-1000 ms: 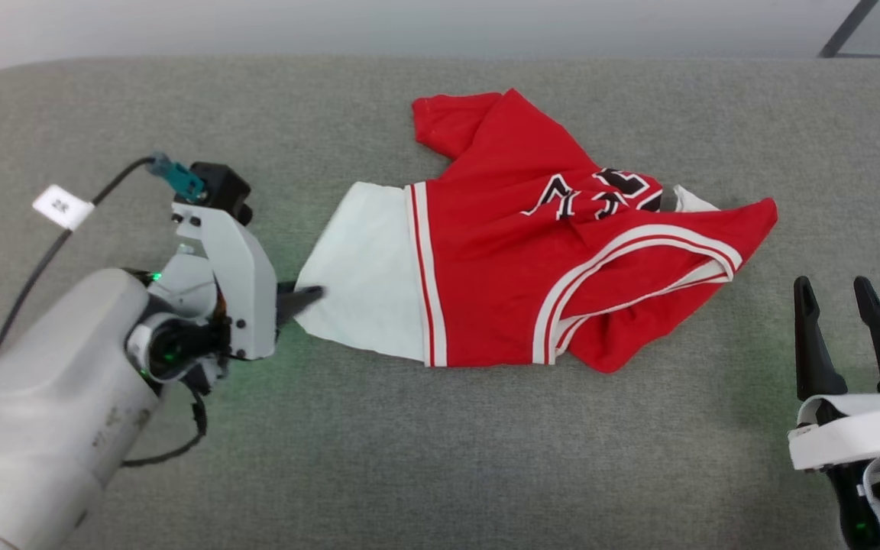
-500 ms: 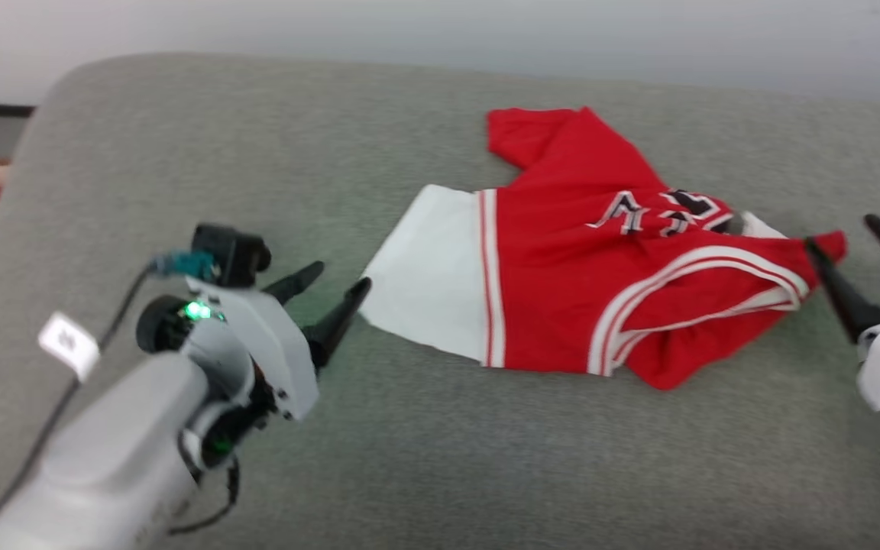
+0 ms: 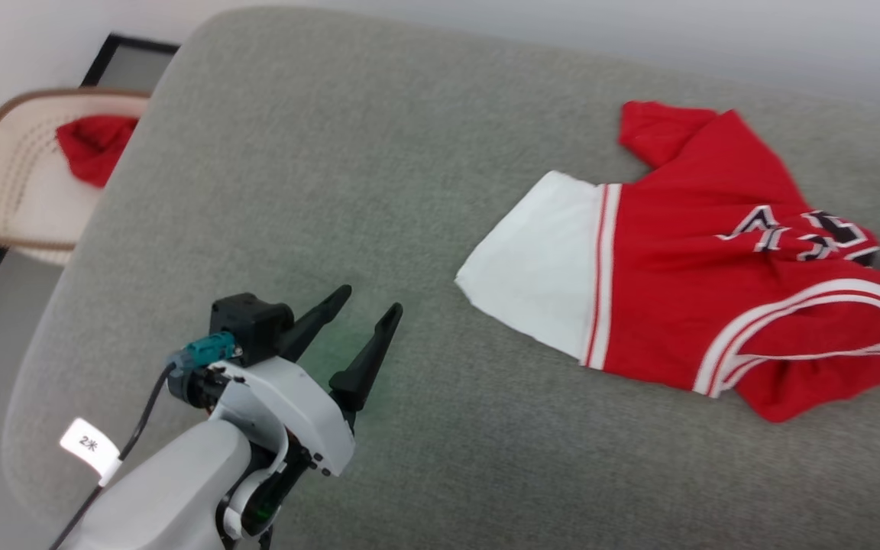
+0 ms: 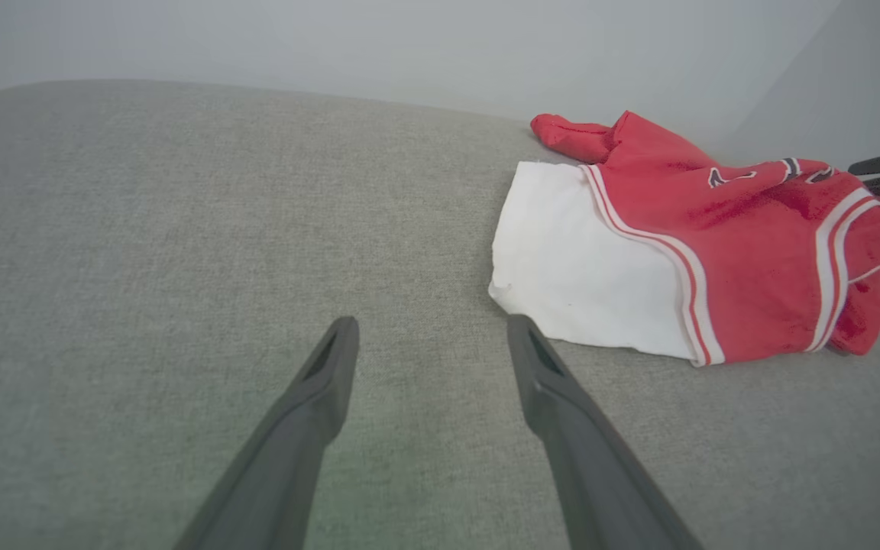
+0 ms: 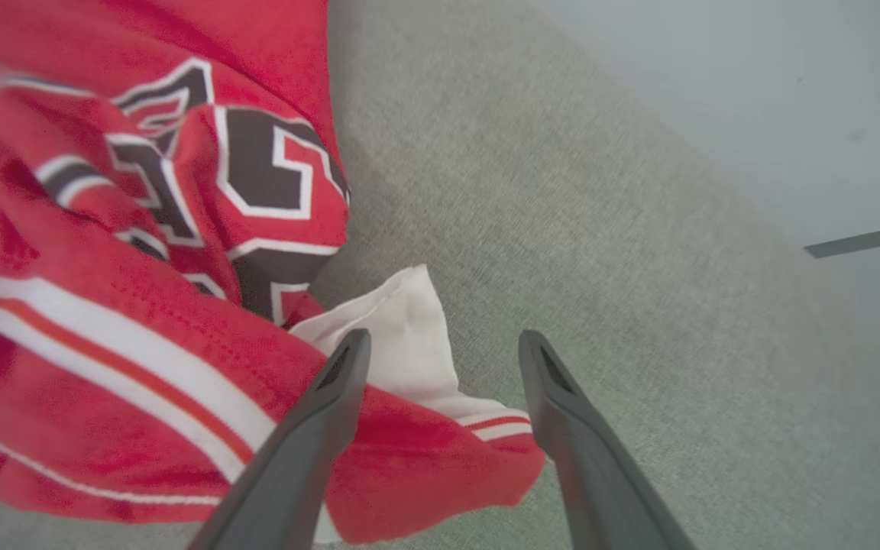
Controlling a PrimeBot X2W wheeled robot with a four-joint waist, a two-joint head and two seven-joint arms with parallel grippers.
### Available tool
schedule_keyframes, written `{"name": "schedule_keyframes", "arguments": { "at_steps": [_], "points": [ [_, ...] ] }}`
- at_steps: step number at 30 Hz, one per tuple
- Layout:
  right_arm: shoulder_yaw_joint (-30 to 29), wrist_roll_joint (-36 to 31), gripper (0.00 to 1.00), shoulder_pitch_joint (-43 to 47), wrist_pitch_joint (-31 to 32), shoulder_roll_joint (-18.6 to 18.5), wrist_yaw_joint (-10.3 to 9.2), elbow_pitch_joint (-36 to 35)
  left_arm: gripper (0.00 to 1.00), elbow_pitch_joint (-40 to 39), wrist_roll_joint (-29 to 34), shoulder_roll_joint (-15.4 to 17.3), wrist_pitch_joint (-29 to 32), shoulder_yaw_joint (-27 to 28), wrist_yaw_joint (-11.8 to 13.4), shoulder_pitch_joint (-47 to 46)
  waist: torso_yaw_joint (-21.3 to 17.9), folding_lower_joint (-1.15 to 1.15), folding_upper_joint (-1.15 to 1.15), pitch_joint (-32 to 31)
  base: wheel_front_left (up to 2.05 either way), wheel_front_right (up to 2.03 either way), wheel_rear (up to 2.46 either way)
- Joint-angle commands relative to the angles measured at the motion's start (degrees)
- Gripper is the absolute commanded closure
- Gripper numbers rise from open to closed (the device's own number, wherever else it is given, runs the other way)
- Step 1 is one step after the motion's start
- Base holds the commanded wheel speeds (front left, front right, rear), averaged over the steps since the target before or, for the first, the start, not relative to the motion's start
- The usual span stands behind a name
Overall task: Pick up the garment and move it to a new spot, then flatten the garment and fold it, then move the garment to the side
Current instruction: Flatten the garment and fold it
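Flattening step, likely: crumpled basketball jersey (image 3: 715, 283) at two o'clock of left gripper (image 3: 370, 299); it and right gripper (image 5: 444, 336) gape empty, corners next need pinching.

I see the garment (image 3: 715, 290) run off the head view's right edge — its lettering is too creased for me to read. The right gripper (image 4: 857, 176) is cut by the left wrist view's right edge — I get finger ends.

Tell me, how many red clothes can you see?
2. The red and white jersey lies crumpled on the grey cushion, and a small red cloth sits in the pale basket beyond the cushion's left end. More could be hidden deeper in the basket.
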Motion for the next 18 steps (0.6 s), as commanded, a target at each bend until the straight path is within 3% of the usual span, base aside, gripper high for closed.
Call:
{"name": "schedule_keyframes", "arguments": {
  "at_steps": [1,5,15,16,17,18],
  "points": [
    [1.35,1.48,0.00,-0.66,1.29,-0.71,-0.06,0.76,0.00,-0.43,0.31,0.03,-0.44,0.15,0.50,0.27,2.42,0.00,0.00,2.35,0.00,0.00,0.00],
    [5.73,4.45,0.00,-3.35,5.19,-2.59,-0.06,2.10,0.00,-1.57,0.43,-0.07,-0.92,0.51,0.85,0.09,3.21,0.00,0.00,3.75,0.00,0.00,0.00],
    [16.30,8.26,0.00,-6.48,8.32,-4.16,-0.05,2.98,0.00,-3.24,0.37,-0.18,-1.67,1.06,1.19,-0.40,3.29,0.00,0.00,6.46,0.00,0.00,0.00],
    [17.31,8.56,0.07,-6.50,8.62,-4.28,-0.05,2.72,0.00,-3.26,0.26,-0.22,-1.70,1.10,1.18,-0.44,3.22,0.00,0.00,6.55,0.00,0.00,0.00],
    [18.22,9.11,0.53,-6.77,8.73,-4.47,-0.02,2.58,0.00,-3.23,0.12,-0.24,-1.72,1.16,1.13,-0.46,3.15,0.00,0.00,6.61,0.00,0.00,0.00],
    [18.93,9.49,0.69,-7.01,8.56,-4.68,-0.01,2.41,0.00,-3.17,0.00,-0.29,-1.77,1.20,1.09,-0.48,3.06,0.00,0.00,6.60,0.00,0.00,0.00]
  ]
}}
